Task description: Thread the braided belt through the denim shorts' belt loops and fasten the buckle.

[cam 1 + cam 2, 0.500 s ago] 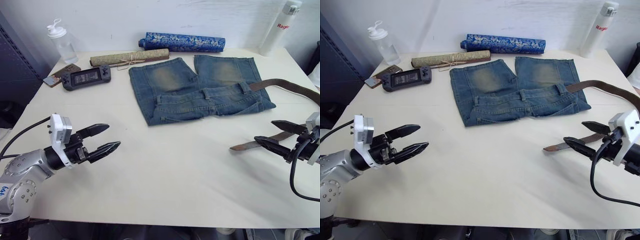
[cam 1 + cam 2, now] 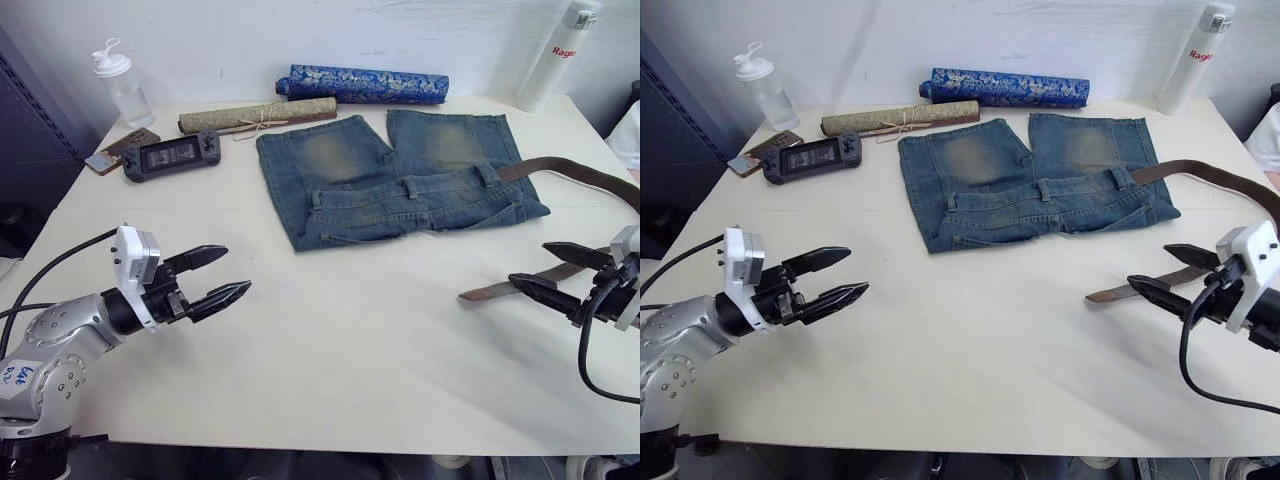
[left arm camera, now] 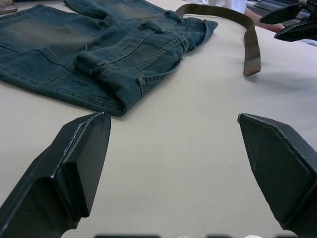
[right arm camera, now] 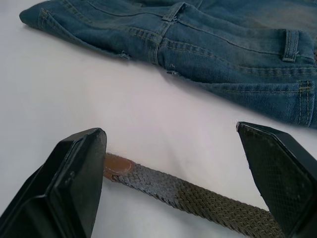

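The denim shorts (image 2: 400, 180) lie flat at the back middle of the table, waistband towards me, with belt loops (image 2: 412, 187) along it. The braided belt (image 2: 575, 175) leaves the waistband's right end, runs off to the right and comes back to its tan tip (image 4: 118, 166) on the table. My right gripper (image 2: 528, 263) is open just above that tip end, and the strap lies between its fingers (image 4: 74, 183). My left gripper (image 2: 237, 270) hangs open and empty over bare table at front left, well short of the shorts. The buckle is hidden.
Along the back stand a blue patterned roll (image 2: 365, 85), a tan roll (image 2: 258, 116), a handheld game console (image 2: 172, 155), a clear bottle (image 2: 118, 85) and a white bottle (image 2: 555, 55). The table's front edge (image 2: 330, 445) is well below both grippers.
My left gripper has moved slightly to the right, towards the table's middle, still open. The right gripper and the belt have not moved.
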